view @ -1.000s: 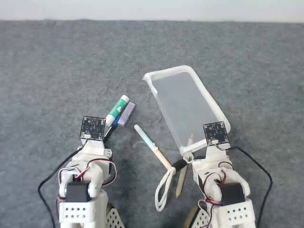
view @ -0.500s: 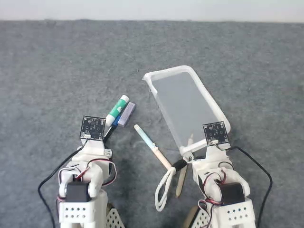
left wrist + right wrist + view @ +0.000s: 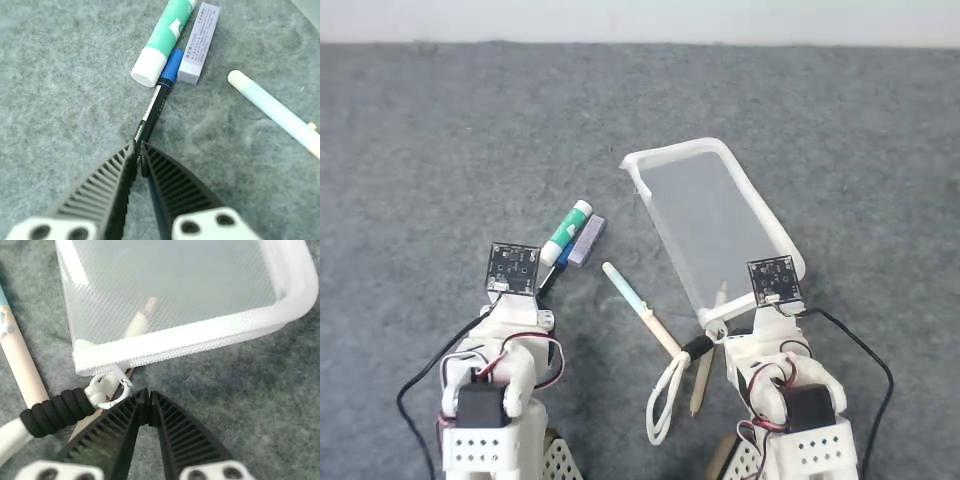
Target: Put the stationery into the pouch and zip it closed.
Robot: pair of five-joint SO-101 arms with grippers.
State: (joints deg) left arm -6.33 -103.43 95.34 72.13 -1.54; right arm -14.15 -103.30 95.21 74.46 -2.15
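Two arms stand at the near edge of the grey worktop (image 3: pixel 440 140). The left gripper (image 3: pixel 138 146) hangs low over the near end of a blue pen (image 3: pixel 152 102) with a black barrel. Its fingers (image 3: pixel 107 185) are closed to a thin slit and the barrel runs in line with that slit; I cannot tell whether they pinch it. A green and white glue stick (image 3: pixel 165 37) and a pale purple eraser (image 3: pixel 200 42) lie close against the blue pen's cap, one on each side. A pastel pen (image 3: pixel 638 305) lies slanted between the two arms.

The clear pouch (image 3: pixel 715 220), edged with a white zip, lies flat towards the right of the worktop. Its near corner is just in front of the right gripper (image 3: pixel 146 396). That gripper's fingers (image 3: pixel 185 435) are pressed together on nothing, with the tips just beside the metal zip ring (image 3: pixel 107 390). The ring carries a white cord (image 3: pixel 665 400) with a black wrap. A pencil (image 3: pixel 140 320) shows through the pouch wall; whether it is inside or underneath I cannot tell.
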